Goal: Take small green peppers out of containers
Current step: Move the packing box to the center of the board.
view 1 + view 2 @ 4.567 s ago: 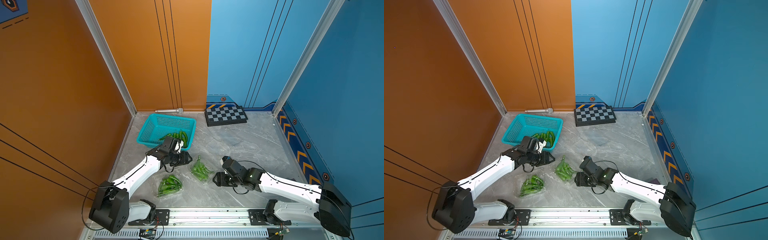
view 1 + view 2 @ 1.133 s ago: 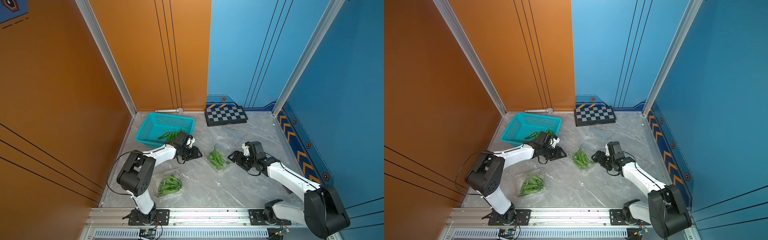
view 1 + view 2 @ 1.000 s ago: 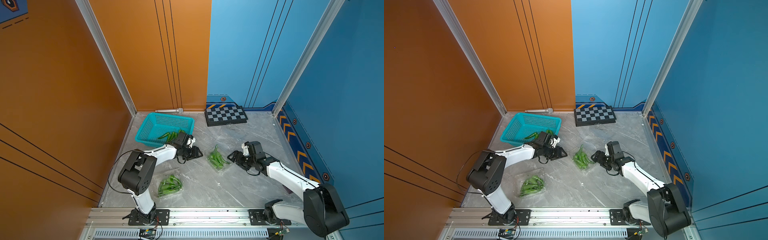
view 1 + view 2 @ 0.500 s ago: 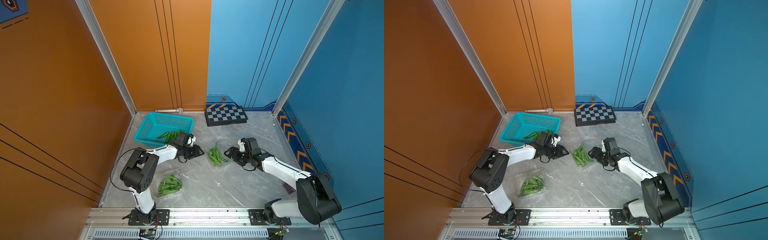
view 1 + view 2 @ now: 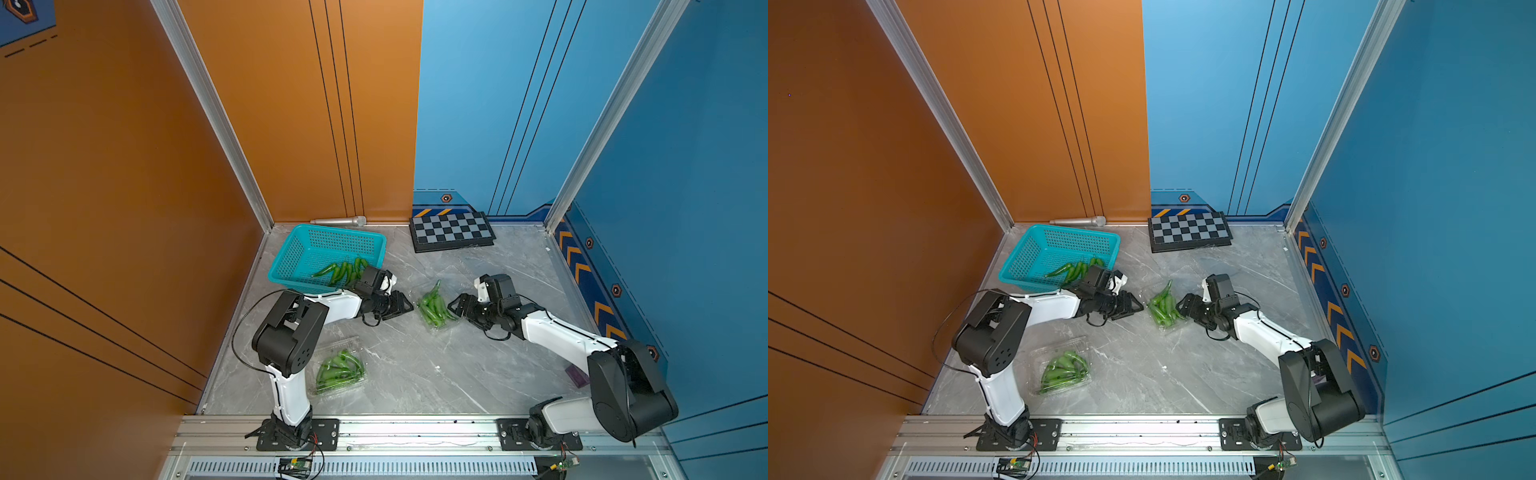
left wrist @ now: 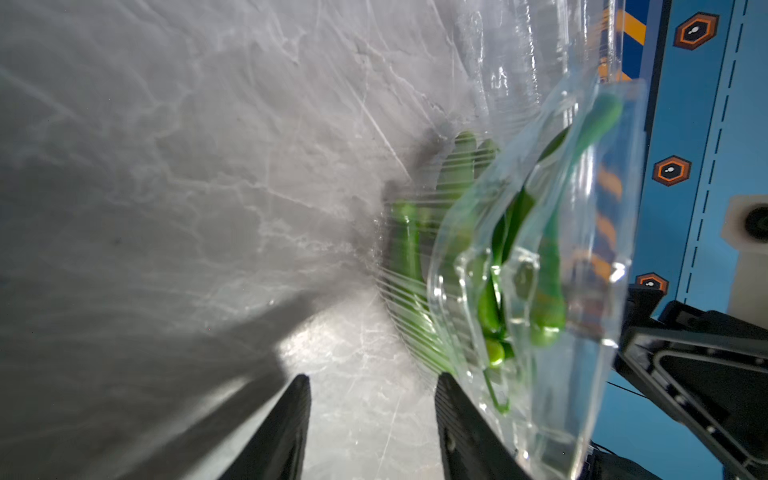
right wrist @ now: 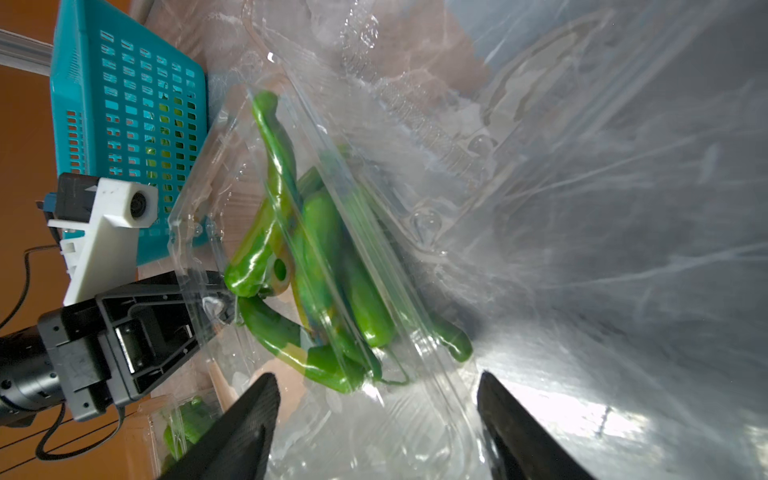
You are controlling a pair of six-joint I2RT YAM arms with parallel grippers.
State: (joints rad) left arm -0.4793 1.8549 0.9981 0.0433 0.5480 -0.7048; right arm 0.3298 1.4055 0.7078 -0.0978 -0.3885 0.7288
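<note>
Left gripper [image 5: 401, 306], jaws apart and empty, faces the mid-table clamshell [image 5: 446, 325] of green peppers [image 5: 432, 305]. Opposite, the right gripper [image 5: 457, 306] straddles it, jaws wide, grip unclear. Opening step: likely pinch and lift the lid edge.

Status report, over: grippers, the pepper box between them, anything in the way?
Both open: left gripper beside the clear clamshell, right gripper at its other end. Green peppers inside it. Teal basket next to left wrist, not blocking.

Both top views from high at the front, looking down on the whole bench [image 5: 415, 374], each wrist view very near, facing one clear container [image 6: 598, 232] from opposite sides
</note>
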